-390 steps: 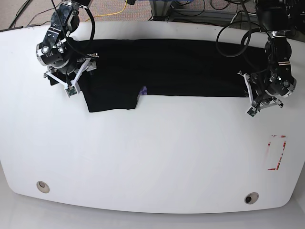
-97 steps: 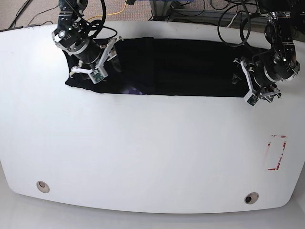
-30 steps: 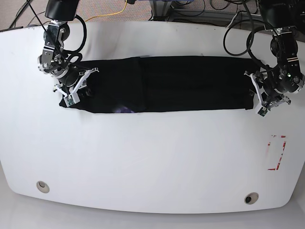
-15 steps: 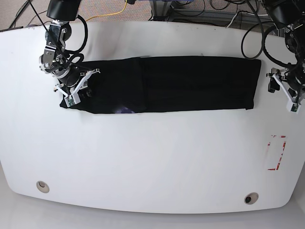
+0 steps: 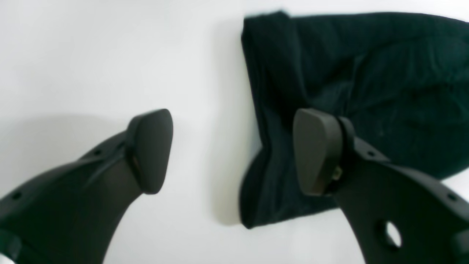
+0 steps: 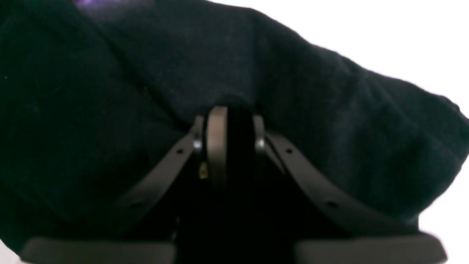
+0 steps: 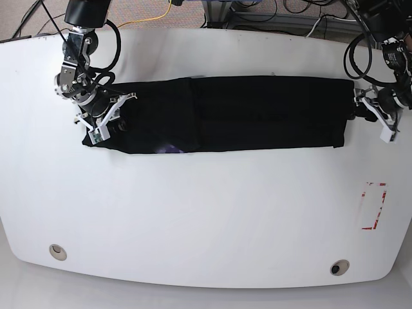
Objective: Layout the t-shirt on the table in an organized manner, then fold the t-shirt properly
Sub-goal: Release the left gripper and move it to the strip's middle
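**Overhead, a long black band; up close, two very different grips**

Only the base view takes in the whole t-shirt (image 7: 219, 114): a long, narrow black strip lying flat across the far half of the table (image 7: 193, 212), its long edges nearly straight, with a small purple patch of print showing at its near edge towards the right arm's end.

Close up, the right wrist view adds that the right gripper (image 6: 229, 135) has its fingers nearly together with black cloth pinched between them, fabric bunching up around the tips. From above, this grip is hidden under the arm at that end of the strip.

At the opposite end, the left wrist view shows the left gripper (image 5: 234, 150) spread wide and holding nothing: one finger (image 5: 150, 146) hangs over bare white tabletop beside the shirt's short edge, the other (image 5: 315, 152) over the cloth. That end's corner looks slightly rumpled.

Nearer than the t-shirt, the tabletop is broad and white; a red tape rectangle (image 7: 374, 206) sits near the table's edge on the left arm's side, well apart from the shirt.
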`<act>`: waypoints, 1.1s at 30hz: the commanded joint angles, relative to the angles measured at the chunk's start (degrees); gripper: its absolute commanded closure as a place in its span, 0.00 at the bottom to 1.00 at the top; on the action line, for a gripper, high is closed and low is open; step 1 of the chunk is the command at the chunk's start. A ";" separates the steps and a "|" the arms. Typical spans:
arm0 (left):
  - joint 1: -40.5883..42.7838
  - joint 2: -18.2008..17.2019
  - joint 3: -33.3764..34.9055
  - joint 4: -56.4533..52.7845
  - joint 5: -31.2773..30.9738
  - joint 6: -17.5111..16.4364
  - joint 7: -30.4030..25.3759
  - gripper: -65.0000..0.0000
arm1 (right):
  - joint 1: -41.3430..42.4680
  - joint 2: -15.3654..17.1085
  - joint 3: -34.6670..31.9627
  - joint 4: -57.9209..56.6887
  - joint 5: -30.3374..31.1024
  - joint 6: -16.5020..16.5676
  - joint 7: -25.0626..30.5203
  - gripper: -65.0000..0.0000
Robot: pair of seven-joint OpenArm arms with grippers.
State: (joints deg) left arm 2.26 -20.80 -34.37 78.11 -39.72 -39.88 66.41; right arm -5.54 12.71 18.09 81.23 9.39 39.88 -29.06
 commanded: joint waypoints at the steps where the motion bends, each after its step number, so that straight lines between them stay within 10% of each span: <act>1: -1.08 -0.70 2.68 -1.67 -2.78 -0.12 -0.96 0.25 | -0.48 0.35 -0.11 0.22 -1.34 0.12 -2.46 0.87; 18: -1.69 2.38 8.13 -2.19 -2.69 -0.12 -0.96 0.30 | -0.66 0.35 -0.11 0.22 -1.34 0.12 -2.46 0.87; 33: -3.45 4.49 8.22 -1.84 -2.69 -0.12 -1.40 0.95 | -0.66 0.35 -0.11 0.22 -1.34 0.12 -2.46 0.87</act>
State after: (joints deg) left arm -0.40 -15.22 -25.80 75.16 -41.30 -39.92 65.52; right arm -5.82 12.71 18.04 81.32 9.45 39.90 -28.67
